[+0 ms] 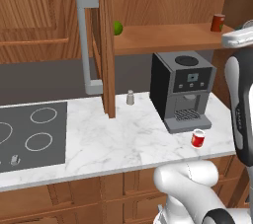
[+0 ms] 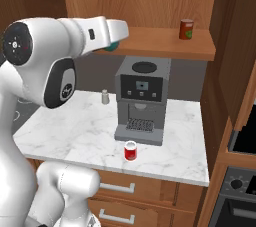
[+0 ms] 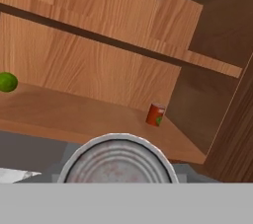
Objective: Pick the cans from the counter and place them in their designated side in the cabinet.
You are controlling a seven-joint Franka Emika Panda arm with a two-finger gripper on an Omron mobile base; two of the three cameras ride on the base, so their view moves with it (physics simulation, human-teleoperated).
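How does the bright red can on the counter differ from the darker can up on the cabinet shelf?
The bright red drink can stands on the white marble counter, just in front of the grey coffee machine; the darker brownish-red can stands on the wooden cabinet shelf, near its right end. The counter can is a brighter red; the shelf can has a green mark on its side. Both are upright and free of the gripper.

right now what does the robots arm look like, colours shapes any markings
The arm is glossy white, built of fat rounded segments joined by dark grey joint bands. A round dark cap with small light dots sits on its wrist joint, a dark oval panel with a small round emblem lies below it, and a small dark mark shows on the forearm. In the left base view the white link has a dark grey strip along its side. No loose cables show.
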